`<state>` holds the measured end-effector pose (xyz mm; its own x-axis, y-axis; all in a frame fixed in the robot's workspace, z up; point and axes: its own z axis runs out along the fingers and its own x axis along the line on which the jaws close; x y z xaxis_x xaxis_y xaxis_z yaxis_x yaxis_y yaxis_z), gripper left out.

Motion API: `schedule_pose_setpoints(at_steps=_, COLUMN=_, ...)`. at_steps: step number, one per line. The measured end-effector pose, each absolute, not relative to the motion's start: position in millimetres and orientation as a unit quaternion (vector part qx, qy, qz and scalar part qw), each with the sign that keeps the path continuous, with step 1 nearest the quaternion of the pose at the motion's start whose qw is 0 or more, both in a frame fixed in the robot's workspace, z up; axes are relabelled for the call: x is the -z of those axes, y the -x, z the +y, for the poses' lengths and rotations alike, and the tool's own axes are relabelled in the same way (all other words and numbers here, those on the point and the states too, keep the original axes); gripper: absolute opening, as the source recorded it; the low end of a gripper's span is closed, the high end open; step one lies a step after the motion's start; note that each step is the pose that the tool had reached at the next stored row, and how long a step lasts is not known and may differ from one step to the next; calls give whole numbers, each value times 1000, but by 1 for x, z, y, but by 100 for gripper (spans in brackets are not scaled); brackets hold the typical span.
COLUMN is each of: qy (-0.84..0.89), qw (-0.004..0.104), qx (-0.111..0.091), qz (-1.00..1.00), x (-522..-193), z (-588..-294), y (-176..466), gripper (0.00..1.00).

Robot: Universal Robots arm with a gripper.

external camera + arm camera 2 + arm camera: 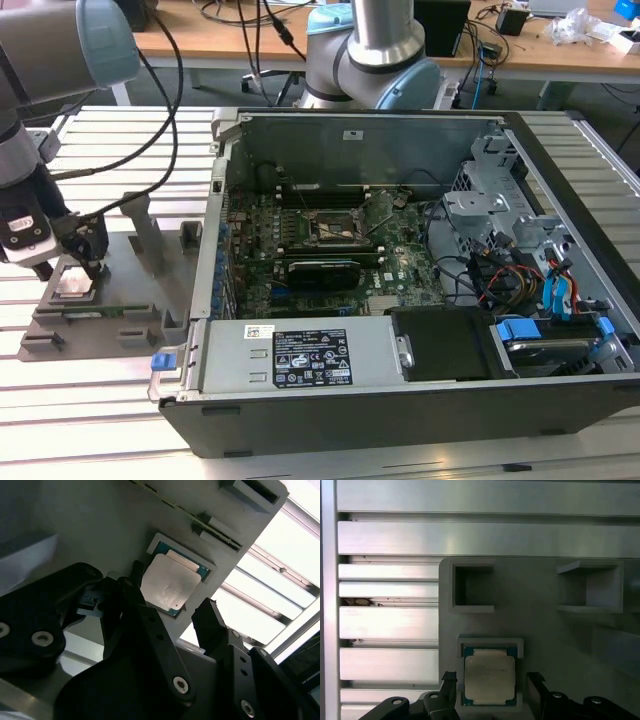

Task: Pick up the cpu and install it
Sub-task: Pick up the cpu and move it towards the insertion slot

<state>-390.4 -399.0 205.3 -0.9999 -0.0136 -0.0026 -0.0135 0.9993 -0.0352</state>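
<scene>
Open computer case [400, 412] on slatted table [80, 425]; grey fixture [140, 287] beside it.

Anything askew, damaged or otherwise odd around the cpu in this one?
Nothing stands out. The cpu lies flat and square in its recess on the grey holder, with the open tool straddling it.

Silvery cpu [489, 680], grey holder [545, 630], black hand [72, 268], green motherboard [300, 235]
</scene>
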Motion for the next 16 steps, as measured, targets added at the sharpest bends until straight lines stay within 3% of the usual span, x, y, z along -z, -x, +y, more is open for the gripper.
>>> schedule_pose_setpoints(at_steps=16, qy=13, qw=0, qx=17, qz=1000, x=-190, z=-401, y=387, gripper=66)
